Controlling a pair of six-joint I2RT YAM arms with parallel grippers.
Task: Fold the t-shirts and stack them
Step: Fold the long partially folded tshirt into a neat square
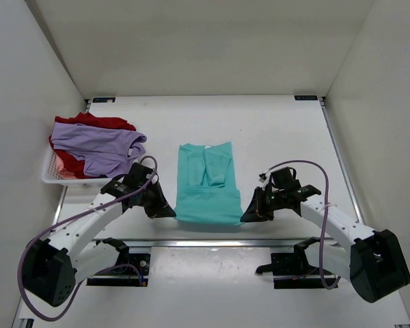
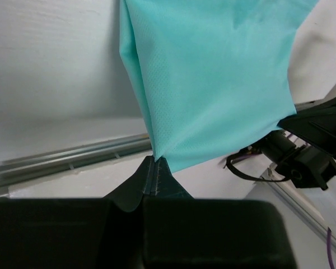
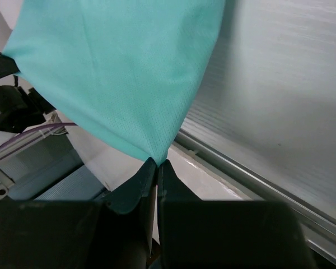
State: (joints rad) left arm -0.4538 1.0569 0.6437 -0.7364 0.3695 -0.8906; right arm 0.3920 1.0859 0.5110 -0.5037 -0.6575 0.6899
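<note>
White basket (image 1: 49, 178) holds lavender t-shirt (image 1: 96, 145) over red t-shirt (image 1: 99, 121); left fingers (image 2: 135, 190) and right fingers (image 3: 135, 189) each pinch one teal t-shirt (image 1: 206, 197) corner.

Bare table (image 1: 280, 130) spans the upper centre and right of the frame. Obstacles: basket (image 1: 48, 179) with heaped t-shirts (image 1: 99, 147) at the left edge; teal t-shirt (image 1: 206, 195) at centre; walls (image 1: 386, 68) on both sides.

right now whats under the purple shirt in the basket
A red shirt lies under the purple shirt, showing past its far and left edges; both are heaped in the white basket. Whether anything else lies beneath is covered by the cloth.
</note>
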